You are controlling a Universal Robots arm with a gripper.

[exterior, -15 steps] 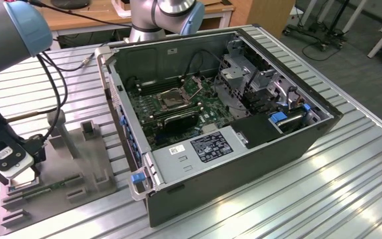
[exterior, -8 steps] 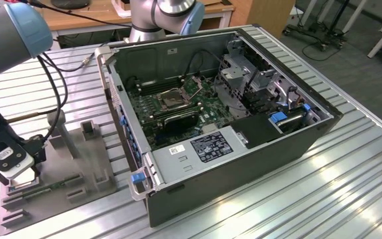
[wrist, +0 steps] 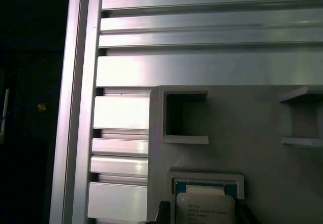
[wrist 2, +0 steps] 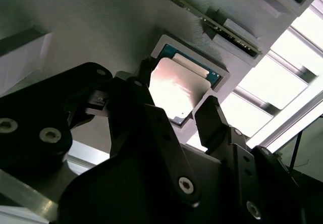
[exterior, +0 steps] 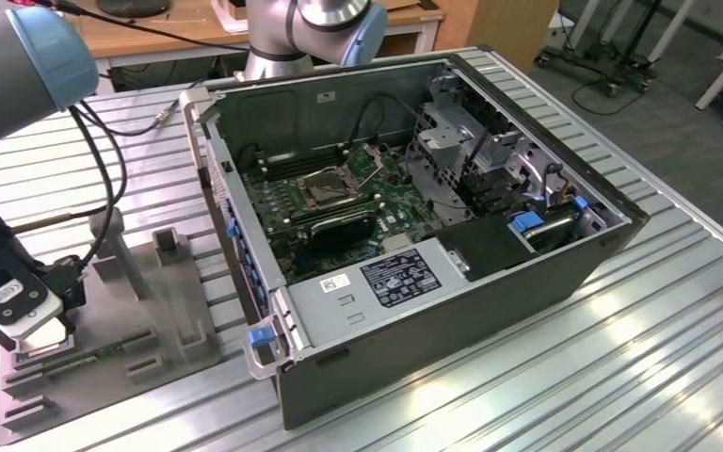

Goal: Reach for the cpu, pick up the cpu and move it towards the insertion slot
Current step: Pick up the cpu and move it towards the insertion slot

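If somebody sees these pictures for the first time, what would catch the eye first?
The open computer case in the middle of the exterior view stands out, the insertion slot on its green board. At the exterior view's left the arm hangs over a grey fixture; in the second wrist view the end effector is close over the cpu, seated in that fixture.

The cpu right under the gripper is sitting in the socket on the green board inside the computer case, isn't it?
No. The cpu is right under the gripper, but it sits in a recess of the grey fixture, outside the computer case; the second wrist view shows it.
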